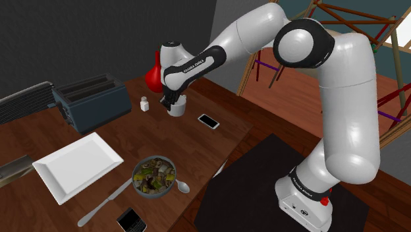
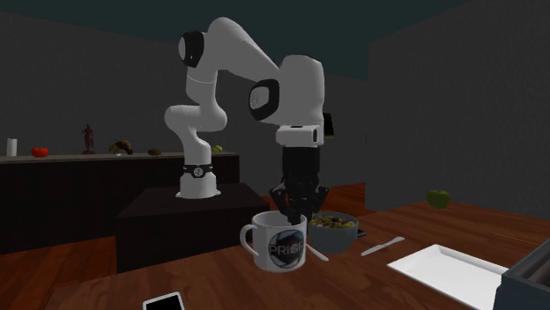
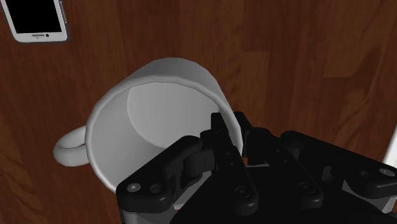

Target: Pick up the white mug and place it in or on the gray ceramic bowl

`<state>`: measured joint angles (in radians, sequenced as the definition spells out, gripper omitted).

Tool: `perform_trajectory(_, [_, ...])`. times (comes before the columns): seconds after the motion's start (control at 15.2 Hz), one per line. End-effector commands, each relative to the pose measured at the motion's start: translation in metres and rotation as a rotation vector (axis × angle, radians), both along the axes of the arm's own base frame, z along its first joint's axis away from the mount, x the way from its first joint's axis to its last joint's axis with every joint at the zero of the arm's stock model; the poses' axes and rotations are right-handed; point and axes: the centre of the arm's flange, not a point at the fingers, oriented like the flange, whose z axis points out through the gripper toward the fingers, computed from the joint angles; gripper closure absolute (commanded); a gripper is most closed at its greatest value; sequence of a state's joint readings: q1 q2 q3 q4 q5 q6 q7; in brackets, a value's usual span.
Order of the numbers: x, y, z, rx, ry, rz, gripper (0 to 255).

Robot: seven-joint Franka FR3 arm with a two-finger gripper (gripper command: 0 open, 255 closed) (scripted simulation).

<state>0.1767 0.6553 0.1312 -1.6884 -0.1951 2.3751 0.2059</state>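
The gripper (image 3: 232, 124) is clenched on the rim of the white mug (image 3: 153, 114), which stands on the table (image 1: 39, 138), apart from the bowl (image 1: 136, 178). The grasp looks made; next comes a steady lift toward the bowl.

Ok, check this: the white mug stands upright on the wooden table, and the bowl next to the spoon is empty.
Wrong on one point. The bowl is not empty: the shoulder view shows food in it. The mug does stand upright on the table, and the bowl is next to the spoon.
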Motion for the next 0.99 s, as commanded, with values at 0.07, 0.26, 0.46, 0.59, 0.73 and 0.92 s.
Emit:
perform_trajectory(0.07, [0.000,-0.001,0.016,0.000,0.000,0.000,255])
perform_trajectory(0.26, [0.000,-0.001,0.032,0.000,0.000,0.000,255])
perform_trajectory(0.46, [0.000,-0.001,0.045,0.000,0.000,0.000,255])
perform_trajectory(0.59, [-0.019,0.018,0.046,0.000,0.000,0.000,255])
perform_trajectory(0.73, [-0.037,0.036,0.047,0.000,0.000,0.000,255])
perform_trajectory(0.92, [-0.066,0.064,0.048,0.000,0.000,0.000,255])
